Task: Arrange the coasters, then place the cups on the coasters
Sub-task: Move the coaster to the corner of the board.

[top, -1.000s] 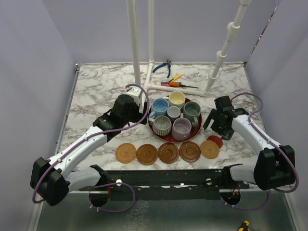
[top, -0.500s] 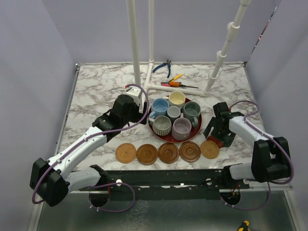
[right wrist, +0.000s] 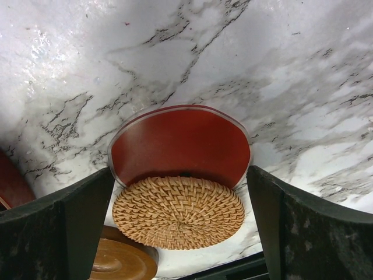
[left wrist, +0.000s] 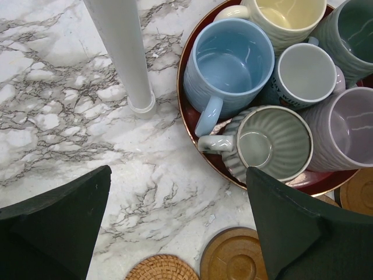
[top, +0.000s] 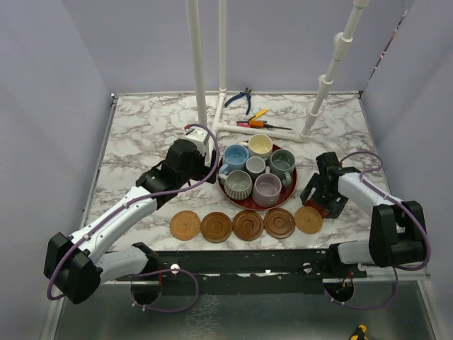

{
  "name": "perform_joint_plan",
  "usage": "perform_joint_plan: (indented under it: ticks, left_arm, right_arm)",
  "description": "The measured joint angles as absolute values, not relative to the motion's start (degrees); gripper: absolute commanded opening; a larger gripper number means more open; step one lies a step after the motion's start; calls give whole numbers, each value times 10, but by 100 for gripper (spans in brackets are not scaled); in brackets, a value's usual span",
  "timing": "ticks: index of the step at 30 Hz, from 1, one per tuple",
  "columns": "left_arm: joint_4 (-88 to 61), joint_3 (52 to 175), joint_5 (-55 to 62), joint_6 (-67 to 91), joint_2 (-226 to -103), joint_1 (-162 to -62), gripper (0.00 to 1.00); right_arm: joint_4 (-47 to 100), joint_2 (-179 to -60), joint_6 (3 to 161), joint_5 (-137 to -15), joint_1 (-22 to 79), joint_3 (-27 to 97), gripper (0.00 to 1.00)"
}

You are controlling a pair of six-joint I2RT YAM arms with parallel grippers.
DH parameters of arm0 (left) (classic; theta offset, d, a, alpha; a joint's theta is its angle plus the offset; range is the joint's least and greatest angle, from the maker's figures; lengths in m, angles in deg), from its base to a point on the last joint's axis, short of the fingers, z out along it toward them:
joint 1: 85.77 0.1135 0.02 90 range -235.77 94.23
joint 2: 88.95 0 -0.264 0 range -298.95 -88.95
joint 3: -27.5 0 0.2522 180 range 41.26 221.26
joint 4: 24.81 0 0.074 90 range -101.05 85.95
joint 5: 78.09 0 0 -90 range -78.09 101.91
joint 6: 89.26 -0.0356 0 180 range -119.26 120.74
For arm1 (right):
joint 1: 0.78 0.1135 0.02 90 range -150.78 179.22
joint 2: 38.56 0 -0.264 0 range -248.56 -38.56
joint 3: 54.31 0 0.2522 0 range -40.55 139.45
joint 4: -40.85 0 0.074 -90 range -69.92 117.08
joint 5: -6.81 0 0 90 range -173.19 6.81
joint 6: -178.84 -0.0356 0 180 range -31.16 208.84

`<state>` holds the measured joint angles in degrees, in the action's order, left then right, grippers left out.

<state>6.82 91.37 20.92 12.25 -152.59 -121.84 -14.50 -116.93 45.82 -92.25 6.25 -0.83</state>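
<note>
Overlapping red coaster [right wrist: 180, 143], woven coaster [right wrist: 178, 212] hides its near edge (left pincer [left wrist: 178, 172], right pincer [right wrist: 180, 170] both gaping, empty).

The table [left wrist: 52, 116] is shiny marble-look stuff and the mugs [left wrist: 233, 58] are glossy glazed ceramic, one ribbed. Wood coasters [left wrist: 230, 259] look smooth with ringed grooves, the wicker coaster [right wrist: 178, 211] is rough woven, and the red coaster [right wrist: 180, 143] is smooth, slightly shiny.

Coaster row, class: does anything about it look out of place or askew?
Yes. The small red coaster sits out of line, just behind the row's right end, and the woven coaster there seems to overlap its near edge. The other four coasters lie evenly side by side.
</note>
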Motion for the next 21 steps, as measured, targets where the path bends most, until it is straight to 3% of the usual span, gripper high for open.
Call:
perform_joint_plan:
  ticks: [21]
  left_arm:
    - [68,914,202,123,-1526,-1218,99]
  right_arm:
    - [-133,-1143,436,-922,52,-26,84]
